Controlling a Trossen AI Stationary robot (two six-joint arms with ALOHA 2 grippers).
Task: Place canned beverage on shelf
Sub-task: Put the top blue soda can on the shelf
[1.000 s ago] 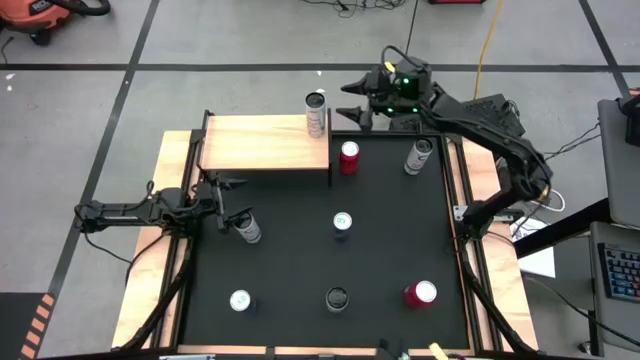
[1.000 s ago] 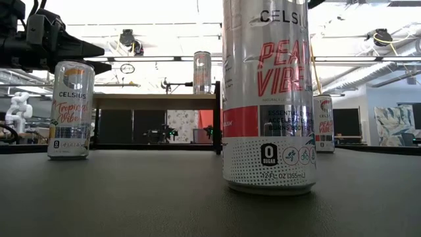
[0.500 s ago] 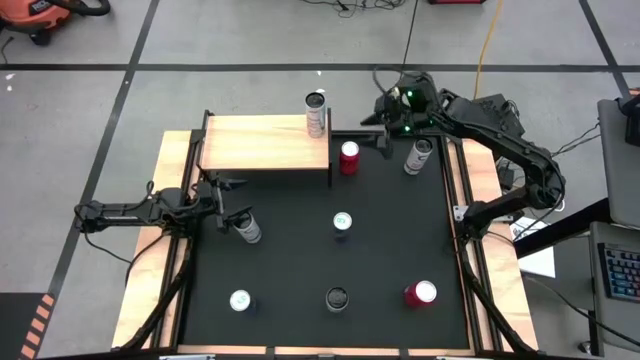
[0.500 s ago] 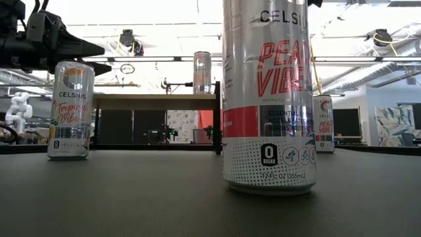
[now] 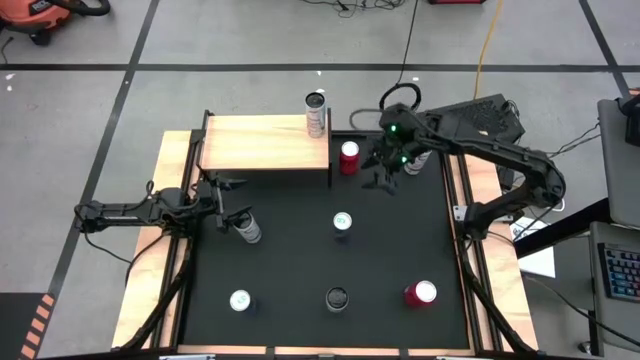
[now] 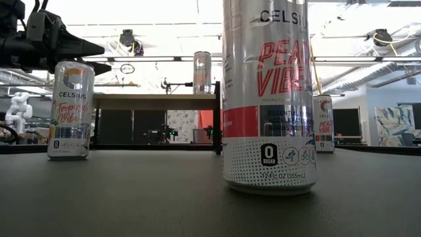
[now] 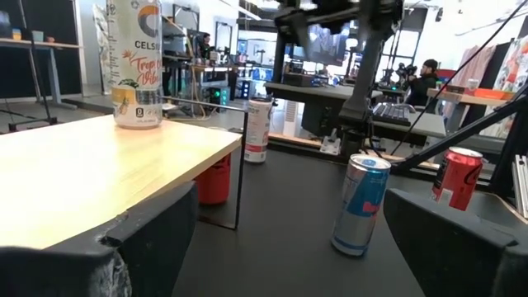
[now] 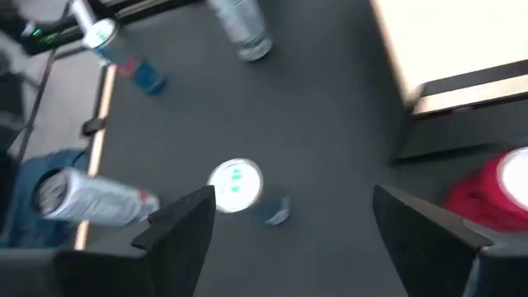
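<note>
The shelf [image 5: 265, 142] stands at the mat's far left with one silver can [image 5: 317, 113] upright on its far right corner. Beside the shelf a red can [image 5: 349, 157] stands on the mat, and a silver can [image 5: 421, 156] stands farther right. My right gripper [image 5: 383, 176] hangs open over the mat between these two, tipped downward, touching nothing. In its wrist view the open fingers [image 8: 305, 239] look down past a blue can's top [image 8: 235, 186]. My left gripper [image 5: 226, 203] waits open at the mat's left edge, next to a silver can [image 5: 248, 228].
More cans stand on the black mat: a blue one [image 5: 342, 222] at the middle, and a white-topped [image 5: 240, 300], a dark [image 5: 337, 298] and a red one [image 5: 420, 293] along the near side. Pale wooden rails [image 5: 480, 270] border the mat.
My right gripper has swung from beyond the table's far edge, near the can on the shelf, toward the near edge and a little right, out over the mat. It has tipped from level to pointing downward. No can has moved.
</note>
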